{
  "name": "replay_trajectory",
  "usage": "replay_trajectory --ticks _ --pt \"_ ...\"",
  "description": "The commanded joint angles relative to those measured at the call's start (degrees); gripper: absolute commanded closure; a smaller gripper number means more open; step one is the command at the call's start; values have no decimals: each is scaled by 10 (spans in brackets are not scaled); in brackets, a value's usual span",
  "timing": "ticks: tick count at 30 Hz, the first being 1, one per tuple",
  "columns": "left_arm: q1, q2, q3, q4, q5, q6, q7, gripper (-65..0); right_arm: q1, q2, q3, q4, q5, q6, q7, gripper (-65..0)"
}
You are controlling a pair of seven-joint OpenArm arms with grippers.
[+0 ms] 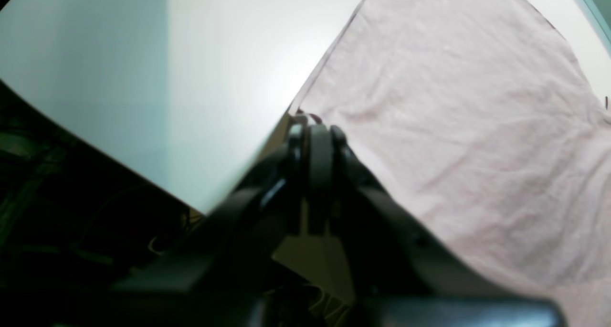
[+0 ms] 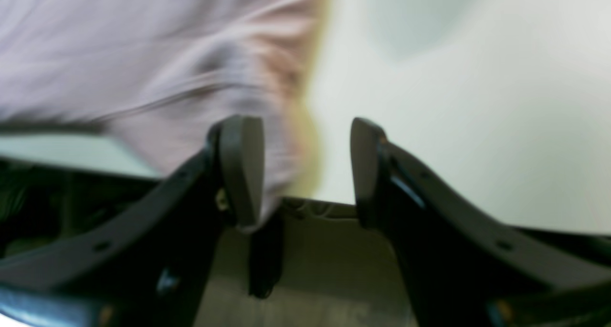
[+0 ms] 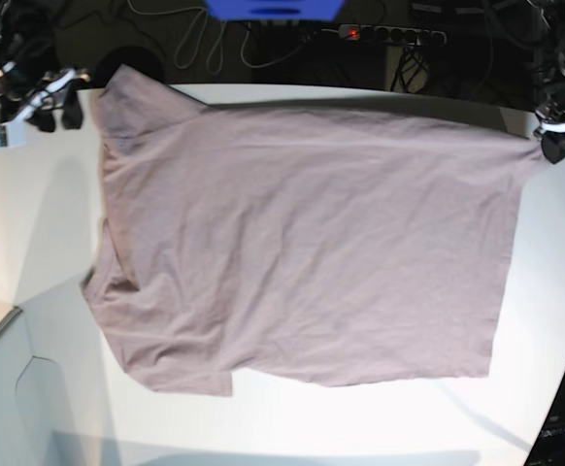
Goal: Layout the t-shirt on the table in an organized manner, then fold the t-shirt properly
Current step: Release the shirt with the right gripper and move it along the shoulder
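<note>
White tabletop [image 1: 143, 79] fills the upper left of the left wrist view, its curved edge running down to a dark floor at lower left. Across the right half lies the mauve-grey t-shirt [image 1: 453, 126], creased but flat. At centre the left gripper [image 1: 312, 126] has its jaws pressed together, pinching a corner of the shirt's edge.

From the right wrist view, heavily blurred, the t-shirt [image 2: 143, 55] occupies the upper left and the table [image 2: 453, 102] the right. The right gripper [image 2: 305, 169] stands with its jaws spread; a tip of cloth hangs just beside the left-hand finger [image 2: 241, 169], and whether it touches I cannot tell.

Seen from the base view, the t-shirt [image 3: 312, 252] is spread over the middle of the table [image 3: 30, 223], one sleeve toward the upper left and one toward the lower left. The right gripper [image 3: 54, 107] sits at upper left beside the sleeve, the left gripper [image 3: 554, 141] at upper right on the shirt's corner. No container, label or writing is legible.
</note>
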Motion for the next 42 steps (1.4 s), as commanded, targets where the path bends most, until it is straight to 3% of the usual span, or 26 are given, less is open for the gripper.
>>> replay_trajectory --ticks 1,6,10,14,21,26,36,42 --pt "1 -7 -4 9 -6 -5 -13 0 13 8 16 0 15 3 17 -298" --pt "1 -6 -4 9 -6 -3 -13 0 87 33 36 -70 14 3 17 -298" --pt "1 -6 -4 9 -6 -3 -13 0 167 55 -1 -145 1 3 17 -298" --pt "1 -6 -4 9 -6 -2 -13 0 259 53 -49 -215 -81 3 21 -298" --pt "0 -6 -4 9 -6 -2 -13 0 385 37 -56 -338 -189 3 21 -298" --pt "0 -5 -4 9 -6 -1 -13 0 420 35 -56 -379 -217 3 22 -298" --pt "0 9 -4 9 -6 -1 -13 0 443 23 -57 -432 -216 3 26 -294" --pt "0 10 -4 9 -6 -1 -13 0 444 23 -57 -469 -217 3 83 -166"
